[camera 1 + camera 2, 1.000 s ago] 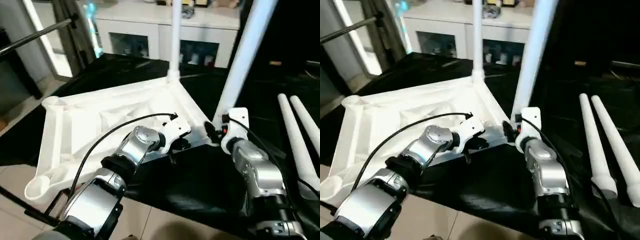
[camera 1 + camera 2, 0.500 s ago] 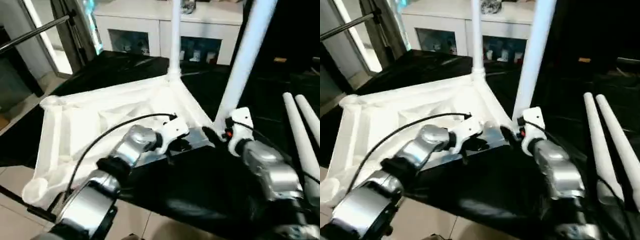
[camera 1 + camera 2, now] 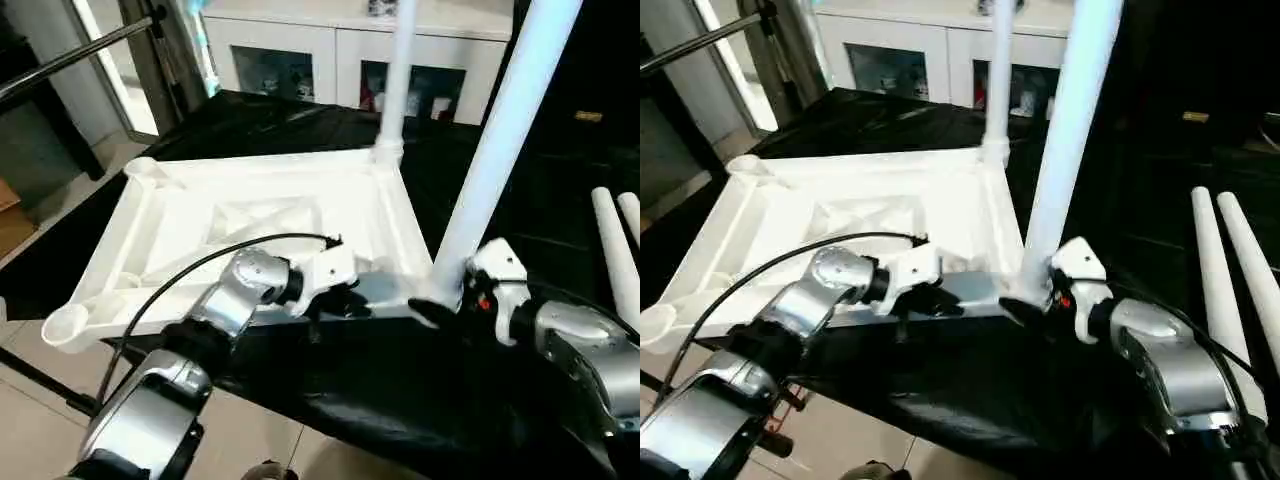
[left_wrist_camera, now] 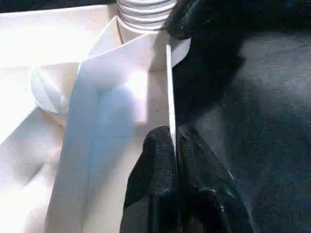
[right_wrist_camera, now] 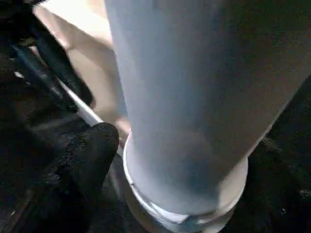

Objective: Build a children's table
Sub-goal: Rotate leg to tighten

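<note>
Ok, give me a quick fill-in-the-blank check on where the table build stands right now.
1. The table top lies upside down with ____ legs standing in its corner sockets.
2. The left gripper is shut on the top's thin ____.
3. The right gripper is at the base of the near leg, while ____ loose legs lie on the black cloth to the robot's right.

Missing words: two; edge; two

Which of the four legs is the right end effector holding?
The near upright leg, gripped at its base by the right end effector; the far leg stands untouched, two others lie loose.
</note>
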Motion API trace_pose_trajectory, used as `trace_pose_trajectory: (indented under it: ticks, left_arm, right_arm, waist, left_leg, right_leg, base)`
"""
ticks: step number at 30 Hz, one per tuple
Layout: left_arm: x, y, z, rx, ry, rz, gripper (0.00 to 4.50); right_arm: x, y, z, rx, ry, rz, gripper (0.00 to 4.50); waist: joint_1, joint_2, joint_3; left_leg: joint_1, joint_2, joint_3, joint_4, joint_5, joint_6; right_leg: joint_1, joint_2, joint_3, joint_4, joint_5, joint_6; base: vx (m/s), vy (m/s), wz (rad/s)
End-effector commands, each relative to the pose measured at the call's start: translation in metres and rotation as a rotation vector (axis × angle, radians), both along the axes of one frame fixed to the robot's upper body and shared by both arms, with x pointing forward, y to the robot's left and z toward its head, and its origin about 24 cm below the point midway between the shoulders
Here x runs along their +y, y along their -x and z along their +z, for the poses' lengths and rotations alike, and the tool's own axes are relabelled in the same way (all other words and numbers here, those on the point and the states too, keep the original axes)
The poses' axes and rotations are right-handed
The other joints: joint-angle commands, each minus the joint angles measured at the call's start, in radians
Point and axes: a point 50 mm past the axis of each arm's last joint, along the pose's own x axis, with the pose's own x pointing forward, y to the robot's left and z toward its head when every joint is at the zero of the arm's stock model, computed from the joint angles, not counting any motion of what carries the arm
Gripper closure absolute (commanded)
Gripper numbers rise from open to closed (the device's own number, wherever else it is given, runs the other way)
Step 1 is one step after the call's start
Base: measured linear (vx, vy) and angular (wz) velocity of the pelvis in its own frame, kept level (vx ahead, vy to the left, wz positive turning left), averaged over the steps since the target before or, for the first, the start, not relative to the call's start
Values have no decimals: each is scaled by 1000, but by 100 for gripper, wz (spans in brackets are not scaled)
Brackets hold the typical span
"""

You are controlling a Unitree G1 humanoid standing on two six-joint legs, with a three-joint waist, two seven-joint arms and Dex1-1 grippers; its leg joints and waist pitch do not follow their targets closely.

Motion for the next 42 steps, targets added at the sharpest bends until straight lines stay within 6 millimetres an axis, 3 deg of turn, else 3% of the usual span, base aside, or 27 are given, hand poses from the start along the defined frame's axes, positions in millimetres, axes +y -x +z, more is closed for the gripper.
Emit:
trace_pose_trajectory:
  ticks: [1, 4, 5, 10, 11, 16, 23, 25, 28, 33, 34, 35, 39, 41, 42]
  left_arm:
    - [-6, 2, 8, -26, 26, -55, 450]
    - [-6, 2, 8, -22, 23, -57, 450]
    - [-5, 2, 7, -20, 21, -57, 450]
    - [-3, 4, 7, -1, 15, -69, 450]
    - [-3, 5, 7, 3, 15, -72, 450]
    - [-2, 6, 7, 15, 11, -82, 450]
    - [-2, 4, 8, 17, 14, -61, 450]
    - [-4, -2, 8, 15, 18, 3, 450]
    - [-8, -6, 9, 16, 28, 62, 450]
    - [-28, -19, 16, 4, 59, 217, 450]
    - [-42, -21, 17, -2, 68, 274, 450]
    - [-44, -22, 18, -3, 69, 284, 450]
    - [-69, -18, 19, -10, 83, 318, 450]
    - [-76, -15, 19, -12, 91, 297, 450]
    - [-79, -14, 19, -13, 97, 282, 450]
  right_arm:
    - [5, 1, 6, -24, -13, 43, 61]
    - [6, 2, 4, -18, -8, 45, 61]
    - [6, 2, 4, -17, -7, 47, 87]
    - [8, 4, 4, -13, -17, 62, 114]
    - [8, 4, 4, -14, -20, 63, 137]
    - [8, 4, 4, -10, -27, 65, 169]
    - [12, 6, -2, 8, -37, 58, 177]
    - [17, 3, -8, 13, -58, -18, 177]
    - [21, -3, -14, 17, -68, -123, 177]
    - [34, -19, -27, 55, -113, -393, 178]
    - [41, -28, -32, 71, -124, -495, 178]
    - [43, -29, -32, 75, -125, -512, 178]
    - [61, -41, -34, 75, -139, -582, 178]
    - [66, -42, -33, 75, -158, -573, 122]
    - [69, -42, -32, 83, -177, -562, 122]
  waist:
    - [1, -29, -69]
    - [1, -30, -69]
    - [1, -29, -69]
    - [2, -30, -72]
    - [2, -30, -72]
    - [2, -30, -70]
    - [2, -32, -71]
    - [1, -30, -71]
    - [-4, -33, -68]
    - [-12, -28, -66]
    - [-11, -26, -66]
    - [-17, -25, -63]
    - [-22, -25, -62]
    - [-21, -22, -62]
    - [-22, -23, -63]
  left_leg:
    - [18, 76, -25, -64, -175, 101]
    - [18, 76, -26, -64, -176, 87]
    - [18, 76, -26, -64, -175, 87]
    - [16, 75, -25, -59, -140, 105]
    - [17, 74, -25, -60, -145, 105]
    - [18, 75, -25, -62, -170, 91]
    - [16, 73, -25, -59, -155, 93]
    - [16, 73, -26, -60, -154, 92]
    - [18, 69, -27, -65, -189, 62]
    - [26, 66, -29, -71, -231, 16]
    - [26, 66, -30, -72, -241, 14]
    - [25, 65, -27, -73, -251, 10]
    - [33, 61, -30, -74, -297, -7]
    - [30, 63, -32, -77, -292, 3]
    - [27, 64, -33, -78, -287, 8]
  right_leg:
    - [54, -76, 59, -57, -194, -209]
    - [53, -75, 60, -59, -213, -198]
    - [53, -76, 60, -59, -212, -198]
    - [54, -75, 59, -52, -160, -210]
    - [54, -75, 59, -52, -168, -210]
    - [53, -75, 59, -57, -209, -201]
    - [54, -75, 59, -55, -196, -201]
    - [53, -75, 59, -54, -198, -200]
    - [53, -76, 58, -63, -260, -186]
    - [46, -73, 58, -72, -316, -168]
    - [50, -75, 58, -74, -322, -163]
    - [44, -73, 60, -75, -329, -166]
    - [44, -75, 55, -90, -392, -138]
    - [46, -73, 57, -88, -374, -130]
    - [50, -72, 57, -86, -352, -129]
  base:
    - [0, 0, 0]
    - [0, 0, 0]
    - [0, 0, 0]
    - [0, 0, 0]
    - [0, 0, 0]
    - [0, 0, 0]
    - [0, 0, 0]
    - [0, 0, 0]
    - [0, 0, 0]
    - [0, 0, 0]
    - [0, 0, 0]
    - [0, 0, 0]
    - [0, 0, 0]
    - [0, 0, 0]
    - [0, 0, 0]
